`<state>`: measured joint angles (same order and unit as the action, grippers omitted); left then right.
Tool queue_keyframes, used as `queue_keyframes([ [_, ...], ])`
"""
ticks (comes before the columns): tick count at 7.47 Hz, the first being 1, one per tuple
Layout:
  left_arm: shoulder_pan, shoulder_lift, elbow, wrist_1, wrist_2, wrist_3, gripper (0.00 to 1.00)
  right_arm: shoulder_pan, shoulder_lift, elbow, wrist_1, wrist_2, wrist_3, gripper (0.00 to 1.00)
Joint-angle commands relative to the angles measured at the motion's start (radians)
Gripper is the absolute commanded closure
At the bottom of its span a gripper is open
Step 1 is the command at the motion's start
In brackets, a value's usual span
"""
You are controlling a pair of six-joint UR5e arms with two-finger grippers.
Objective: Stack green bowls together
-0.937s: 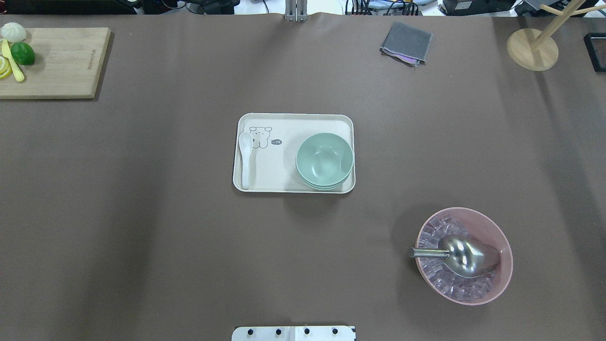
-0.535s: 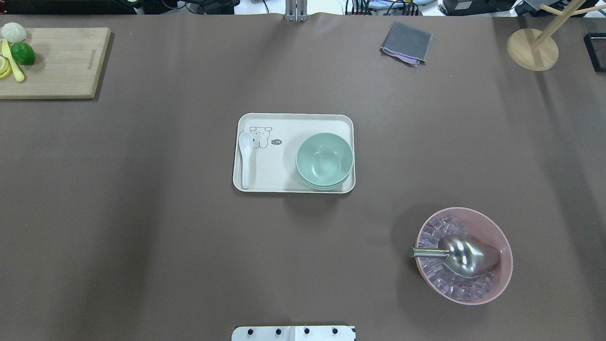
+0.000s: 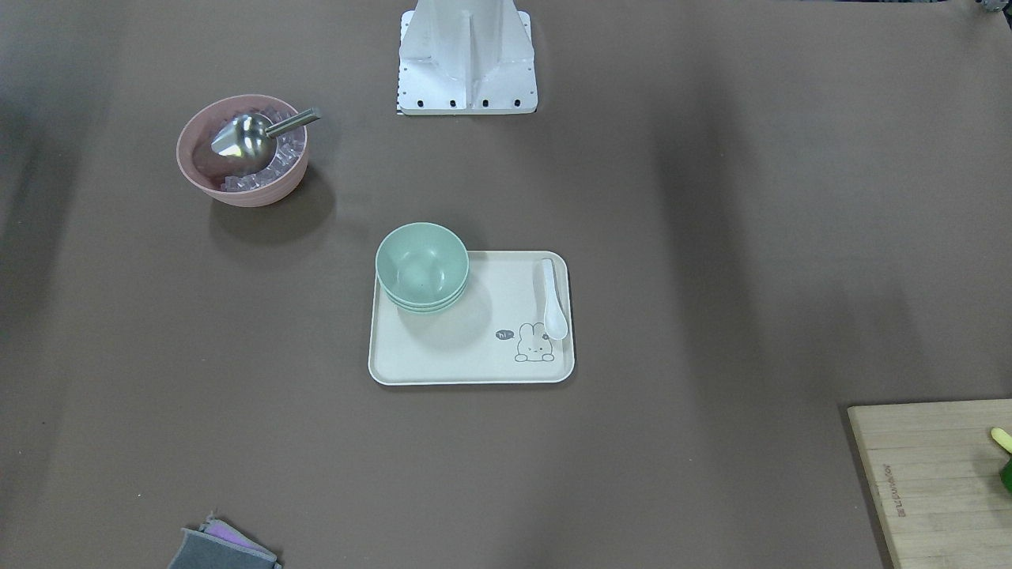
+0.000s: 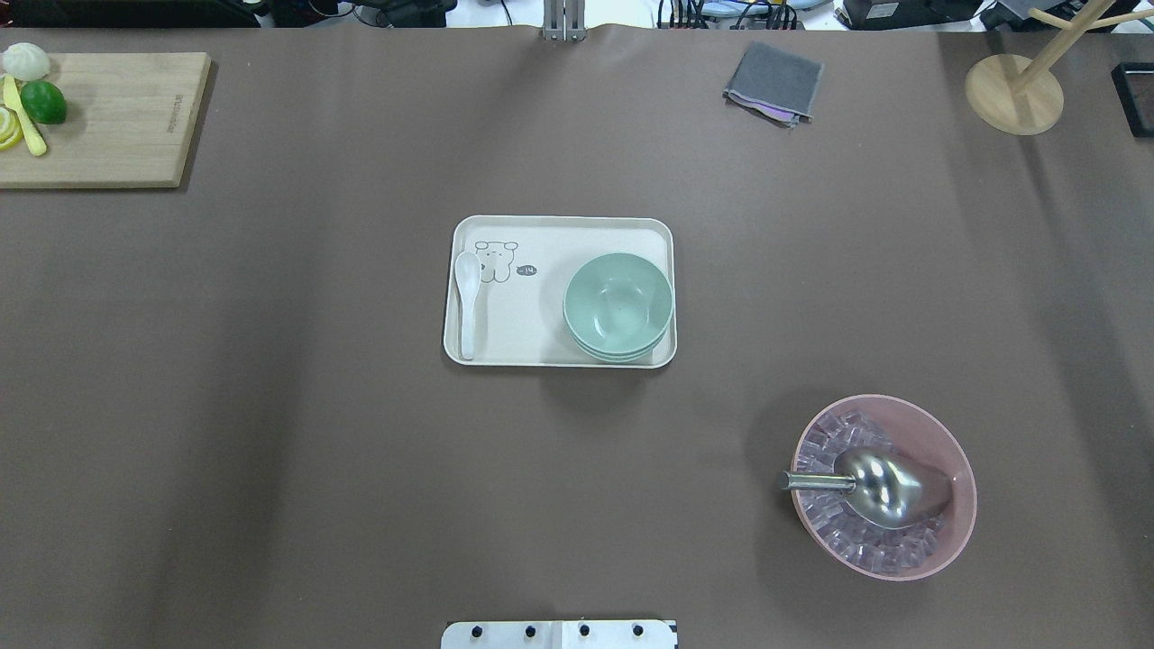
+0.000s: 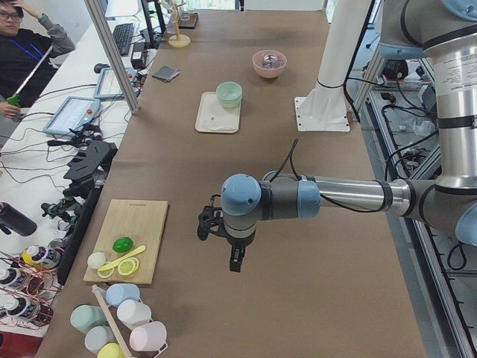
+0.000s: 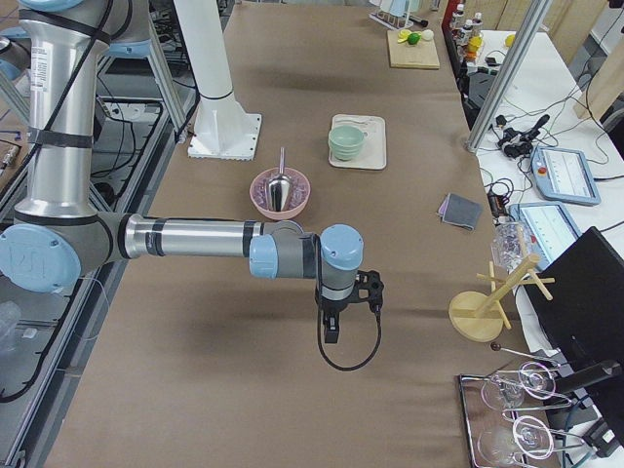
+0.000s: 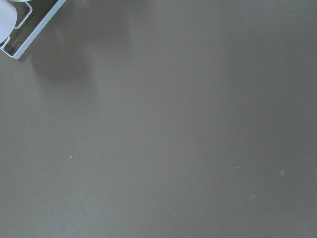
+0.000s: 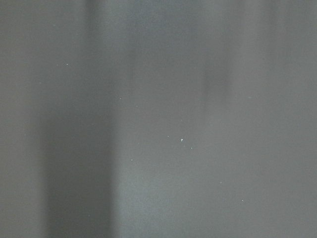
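On the tray (image 4: 541,222), at its right end and nearer the robot in the overhead view, a single nested stack of green bowls (image 4: 618,305). Upright, open side up, seemingly three rims one under another, though hard to count from above. Same stack in the front-facing view (image 3: 421,265), at the tray corner closest to the robot's base. At the tray's other end, a white spoon (image 4: 467,302) lying along the short side, well apart from the stack.

Left gripper (image 5: 234,262) seen only in the left side view: pointing down above bare table (image 4: 270,406), near the board (image 5: 130,246), well apart from the tray. Cannot tell from there how wide the jaws stand, but they hold nothing. In the left wrist view, only brown table and a pale framed corner at top left, too little to name.

Right gripper (image 6: 331,331) seen only in the right side view: pointing down over the table, between the pink bowl (image 6: 261,203) and the wooden stand (image 6: 478,317), also well apart from the tray. Again no telling the jaw spread, but nothing held. In the right wrist view, nothing but table.

In the pink bowl, ice and a metal scoop (image 4: 888,487). At the far edge, a folded grey cloth (image 4: 773,81).
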<state>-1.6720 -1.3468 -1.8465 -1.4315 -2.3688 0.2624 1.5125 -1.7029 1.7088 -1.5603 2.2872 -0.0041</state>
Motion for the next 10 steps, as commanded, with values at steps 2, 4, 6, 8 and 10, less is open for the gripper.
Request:
queue_keyframes([
  [2, 0.000, 0.002, 0.004, -0.001, -0.001, 0.000, 0.02, 0.001, -0.004, -0.003, -0.003, 0.005, 0.001, 0.00],
  [4, 0.000, -0.002, 0.003, -0.001, 0.000, 0.000, 0.02, 0.024, -0.001, -0.003, -0.001, -0.002, 0.001, 0.00],
  [6, 0.000, -0.014, 0.003, -0.001, 0.011, 0.000, 0.02, 0.035, -0.007, -0.003, -0.001, 0.000, 0.001, 0.00],
  [8, 0.001, -0.014, -0.003, -0.001, 0.065, 0.000, 0.02, 0.035, -0.015, 0.000, -0.001, 0.000, 0.001, 0.00],
  [10, 0.000, -0.012, -0.003, -0.001, 0.065, 0.000, 0.02, 0.035, -0.015, 0.000, -0.001, 0.000, 0.001, 0.00],
])
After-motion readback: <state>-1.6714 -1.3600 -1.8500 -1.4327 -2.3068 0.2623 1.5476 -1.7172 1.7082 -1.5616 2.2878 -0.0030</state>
